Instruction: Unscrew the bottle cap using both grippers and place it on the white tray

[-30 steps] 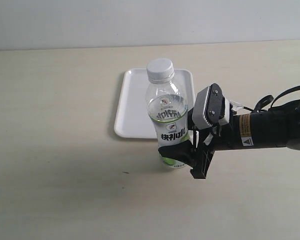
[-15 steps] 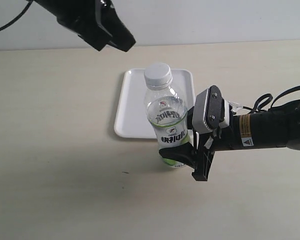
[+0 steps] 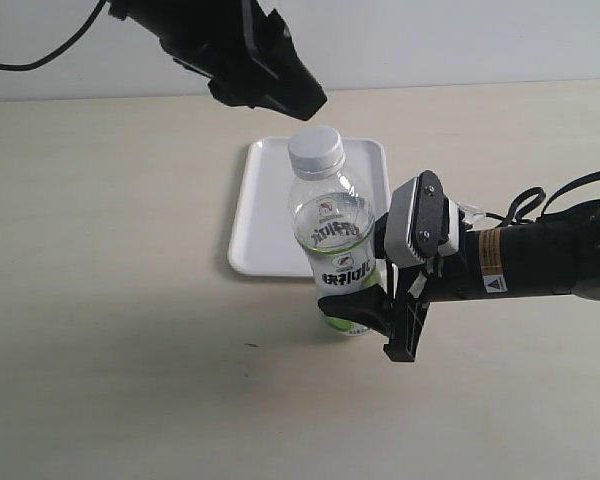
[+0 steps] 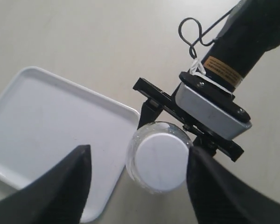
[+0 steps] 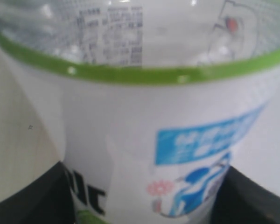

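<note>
The clear bottle with its white-and-green label stands upright on the table just in front of the white tray. The white bottle cap sits on its neck. My right gripper reaches in from the right and is shut on the bottle's lower body; its wrist view is filled by the label between the black fingers. My left gripper hangs open just above the cap. From its wrist the cap lies between the two spread fingers, nearer one of them, over the tray's corner.
The right arm, with its grey block and yellow label, stretches across the table's right side. The left arm comes down from the upper left. A pale wall runs along the table's far edge.
My left arm has come into view from the upper left and moved right and down over the cap. The bottle top has shifted slightly left. The right gripper has kept its hold.
</note>
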Controlling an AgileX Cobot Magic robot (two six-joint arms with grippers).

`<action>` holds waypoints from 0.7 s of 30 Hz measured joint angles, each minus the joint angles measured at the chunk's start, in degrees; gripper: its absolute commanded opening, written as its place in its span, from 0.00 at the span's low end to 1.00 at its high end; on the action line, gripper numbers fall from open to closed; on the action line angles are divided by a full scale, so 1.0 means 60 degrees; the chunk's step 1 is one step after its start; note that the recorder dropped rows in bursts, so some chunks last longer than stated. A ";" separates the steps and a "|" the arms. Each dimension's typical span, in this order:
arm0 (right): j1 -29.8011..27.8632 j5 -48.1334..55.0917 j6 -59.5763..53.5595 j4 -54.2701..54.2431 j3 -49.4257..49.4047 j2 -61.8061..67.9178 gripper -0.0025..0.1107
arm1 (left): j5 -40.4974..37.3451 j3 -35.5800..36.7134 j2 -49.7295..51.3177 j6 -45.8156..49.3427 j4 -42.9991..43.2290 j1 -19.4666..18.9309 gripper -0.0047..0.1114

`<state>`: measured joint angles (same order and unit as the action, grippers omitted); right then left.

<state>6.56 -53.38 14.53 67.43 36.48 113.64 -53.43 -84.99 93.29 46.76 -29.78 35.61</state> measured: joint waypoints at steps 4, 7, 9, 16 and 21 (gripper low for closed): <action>0.0000 0.0000 0.0000 0.0000 0.0000 0.0000 0.02 | -0.0273 0.0000 0.0037 0.0181 0.0091 0.0000 0.55; 0.0000 0.0000 -0.0017 0.0000 0.0000 0.0000 0.02 | -0.0465 0.0000 0.0037 0.0953 0.0131 0.0000 0.55; 0.0000 0.0000 -0.0017 0.0000 0.0000 0.0000 0.02 | -0.0683 0.0000 0.0037 0.1613 0.0131 0.0000 0.55; 0.0000 0.0000 -0.0017 -0.0017 0.0000 0.0000 0.02 | -0.0882 0.0000 0.0037 0.3107 0.0098 0.0013 0.55; 0.0000 0.0000 -0.0017 -0.0017 0.0000 0.0000 0.02 | -0.0641 -0.0016 0.0129 0.3321 -0.0036 0.0013 0.55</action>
<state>6.56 -53.38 14.43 67.33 36.48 113.64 -57.28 -85.08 94.06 66.69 -29.99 35.69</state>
